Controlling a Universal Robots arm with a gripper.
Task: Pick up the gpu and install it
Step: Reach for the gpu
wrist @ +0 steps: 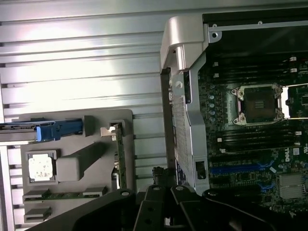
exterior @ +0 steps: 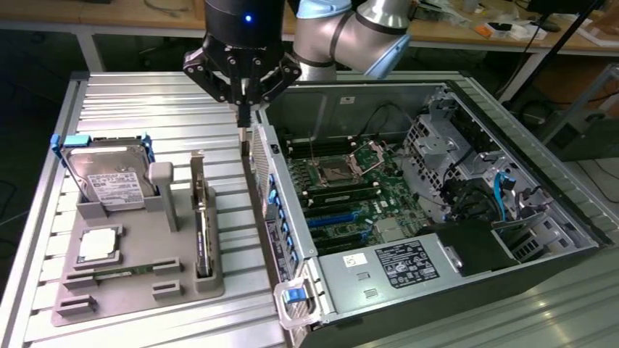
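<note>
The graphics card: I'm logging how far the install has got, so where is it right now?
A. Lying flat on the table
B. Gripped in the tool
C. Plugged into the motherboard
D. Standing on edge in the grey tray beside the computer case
D: the graphics card stands on edge in a slot of the grey tray, well apart from the shut tool.

The gpu (exterior: 201,217), a thin flat card with a green circuit board and a silver metal end bracket, stands upright on its long edge, seen edge-on, in a slot of the grey moulded holder tray (exterior: 121,291).
</note>
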